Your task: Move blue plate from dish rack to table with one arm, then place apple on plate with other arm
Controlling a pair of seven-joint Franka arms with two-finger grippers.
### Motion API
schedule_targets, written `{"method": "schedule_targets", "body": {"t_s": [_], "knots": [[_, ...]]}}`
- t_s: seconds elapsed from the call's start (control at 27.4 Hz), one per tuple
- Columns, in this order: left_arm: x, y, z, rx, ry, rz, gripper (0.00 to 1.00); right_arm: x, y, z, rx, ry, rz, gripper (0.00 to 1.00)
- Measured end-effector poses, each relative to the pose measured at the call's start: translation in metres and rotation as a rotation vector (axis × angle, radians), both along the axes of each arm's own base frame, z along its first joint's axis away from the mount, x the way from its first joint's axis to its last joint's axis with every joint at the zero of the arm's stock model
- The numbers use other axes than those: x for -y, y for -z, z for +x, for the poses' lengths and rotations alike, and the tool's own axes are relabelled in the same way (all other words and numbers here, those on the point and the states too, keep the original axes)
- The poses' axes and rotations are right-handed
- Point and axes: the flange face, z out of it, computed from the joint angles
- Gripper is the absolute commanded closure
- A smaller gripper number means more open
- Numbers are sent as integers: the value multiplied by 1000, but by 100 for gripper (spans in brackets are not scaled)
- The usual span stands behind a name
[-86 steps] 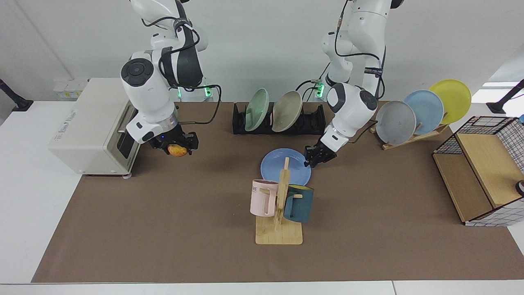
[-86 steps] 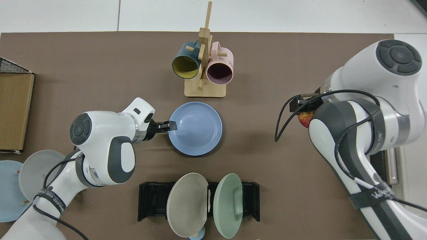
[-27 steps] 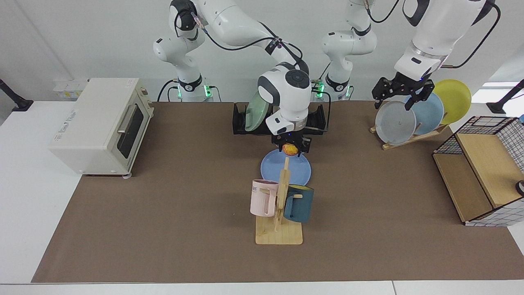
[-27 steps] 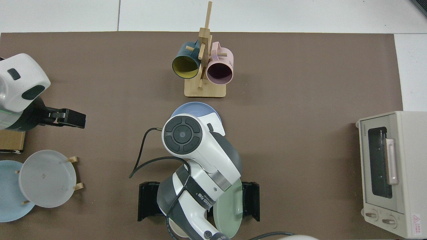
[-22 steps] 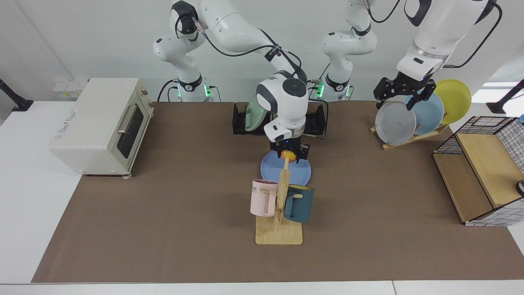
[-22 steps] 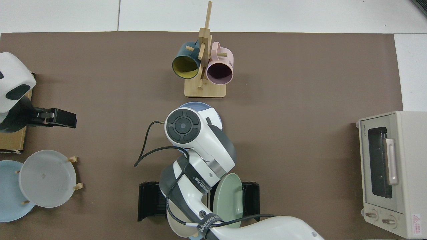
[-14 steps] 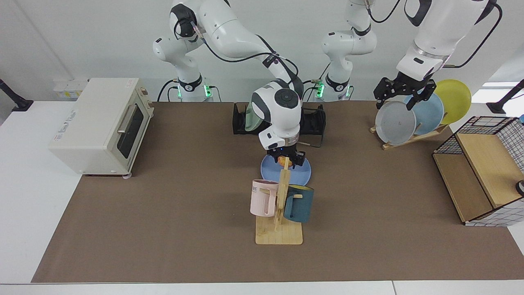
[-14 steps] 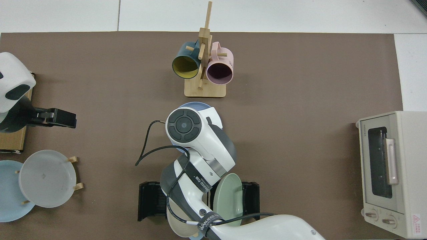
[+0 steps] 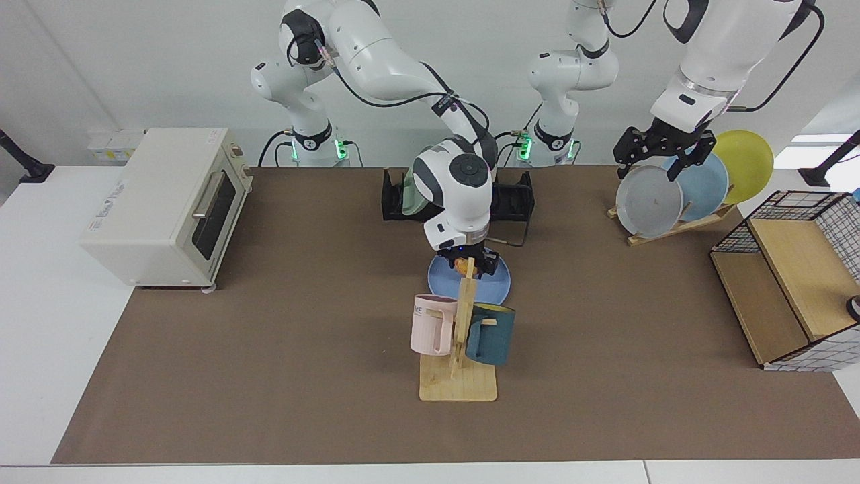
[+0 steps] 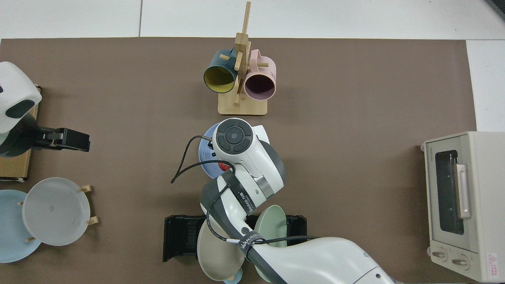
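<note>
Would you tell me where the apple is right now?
In the facing view, the apple sits mid-table in the right end effector, low over the blue plate, behind the mug tree.

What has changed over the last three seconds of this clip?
The right gripper carried the apple from beside the toaster oven across to the blue plate and lowered it there, fingers still shut on it. The left gripper let go of the plate's rim and rose above the wooden plate stand, open. The plate, dish rack and mug tree stayed put.
</note>
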Motion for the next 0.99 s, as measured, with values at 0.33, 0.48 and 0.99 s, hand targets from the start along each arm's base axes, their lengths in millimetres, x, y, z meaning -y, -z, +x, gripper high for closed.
{"method": "schedule_targets", "body": {"t_s": [0.33, 0.48, 0.99], "knots": [[0, 0, 0, 0, 0, 0, 0, -3, -11, 0, 13, -6, 10, 0], [0, 0, 0, 0, 0, 0, 0, 0, -30, 3, 22, -40, 15, 0], [0, -9, -4, 18, -1, 0, 0, 66, -145, 28, 94, -300, 20, 0]]}}
